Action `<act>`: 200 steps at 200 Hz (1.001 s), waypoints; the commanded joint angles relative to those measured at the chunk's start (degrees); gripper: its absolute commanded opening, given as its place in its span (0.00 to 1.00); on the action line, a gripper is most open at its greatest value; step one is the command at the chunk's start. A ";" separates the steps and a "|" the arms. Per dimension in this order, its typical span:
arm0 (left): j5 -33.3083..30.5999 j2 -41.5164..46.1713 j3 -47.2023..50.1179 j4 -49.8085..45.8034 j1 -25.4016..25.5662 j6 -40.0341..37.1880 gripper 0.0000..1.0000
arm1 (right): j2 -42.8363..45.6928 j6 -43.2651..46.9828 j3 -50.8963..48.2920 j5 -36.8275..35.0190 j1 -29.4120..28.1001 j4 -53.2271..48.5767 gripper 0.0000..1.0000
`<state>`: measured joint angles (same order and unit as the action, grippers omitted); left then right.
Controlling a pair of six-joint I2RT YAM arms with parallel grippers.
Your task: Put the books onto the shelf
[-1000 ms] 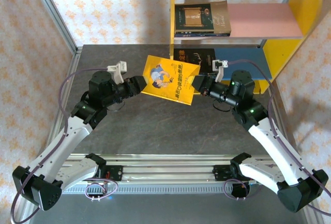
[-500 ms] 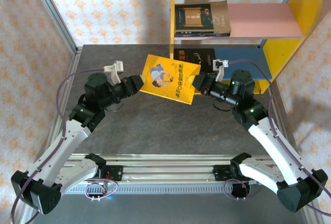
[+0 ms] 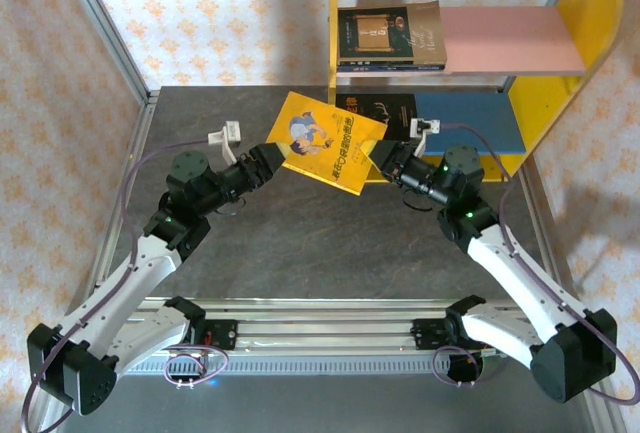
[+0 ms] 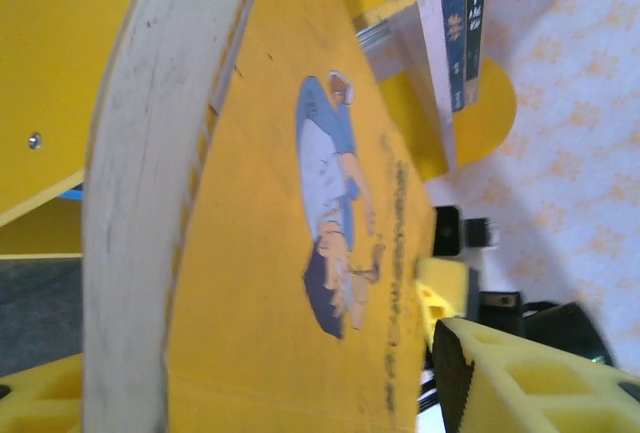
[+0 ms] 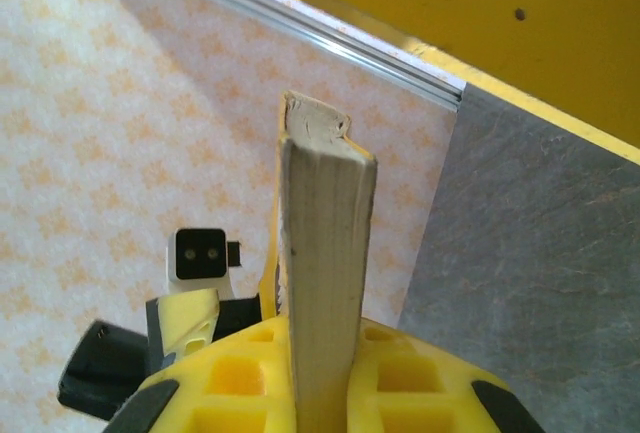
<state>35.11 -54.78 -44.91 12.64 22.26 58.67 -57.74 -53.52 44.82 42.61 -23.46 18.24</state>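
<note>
Fingers (image 4: pixel 520 378) of the left gripper (image 3: pixel 265 163) stand apart, wider than the yellow book (image 3: pixel 328 141) is thick. I judge them slack around its lower-left edge rather than pinching it. Across the book, the right gripper (image 3: pixel 385 161) is clenched on the opposite edge; its wrist view shows the page block squeezed between both pads (image 5: pixel 420 353).

The task looks well along. On the shelf (image 3: pixel 590 13), a small stack (image 3: pixel 390 38) lies flat at the left end of the pink board (image 3: pixel 510 38), and a dark book (image 3: pixel 378 106) lies on the blue board (image 3: pixel 465 113) below. The yellow book is the one not yet shelved.

It hangs tilted, cover up, above the table (image 3: pixel 280 243) between the two grippers — left fingers at its near-left side, right fingers at its right edge. Its far corner sits to the left of the shelf's left panel and, seen from above, its right part overlaps the dark book. What is left, most likely: the right arm alone carries it onto a board and sets it down.
</note>
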 commanded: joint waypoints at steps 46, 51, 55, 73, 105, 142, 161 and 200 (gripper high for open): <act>-2.38 -0.79 -1.05 7.28 0.30 2.29 0.42 | 2.25 -1.39 -0.45 0.32 -0.29 8.09 0.05; -2.85 -0.55 -1.20 6.70 0.27 1.80 0.39 | 2.48 -1.04 -0.43 0.33 -0.28 7.45 0.06; -3.11 -0.36 -1.31 6.29 0.24 1.55 0.36 | 2.66 -0.83 -0.43 0.25 -0.27 7.01 0.06; -4.61 0.66 -1.51 4.57 0.32 0.44 0.27 | 3.37 0.32 -0.17 0.07 -0.42 4.95 0.06; -8.64 3.47 -0.26 4.55 0.41 0.58 0.12 | 4.03 0.95 0.18 -2.03 -1.91 2.89 0.13; -12.10 4.44 1.53 10.07 1.92 3.83 0.00 | 4.30 2.40 0.54 -7.34 -6.22 0.67 0.33; -13.88 4.50 1.67 12.25 3.03 4.47 0.00 | 4.69 2.63 0.62 -9.49 -7.68 -0.17 0.42; -15.08 4.01 1.16 15.83 4.23 5.33 0.00 | 6.55 2.72 -0.14 -13.87 -9.31 -2.48 0.68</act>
<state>23.07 -51.05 -43.27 19.57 25.93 63.20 -53.71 -51.70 43.66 32.64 -31.88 15.29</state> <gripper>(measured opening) 0.110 0.651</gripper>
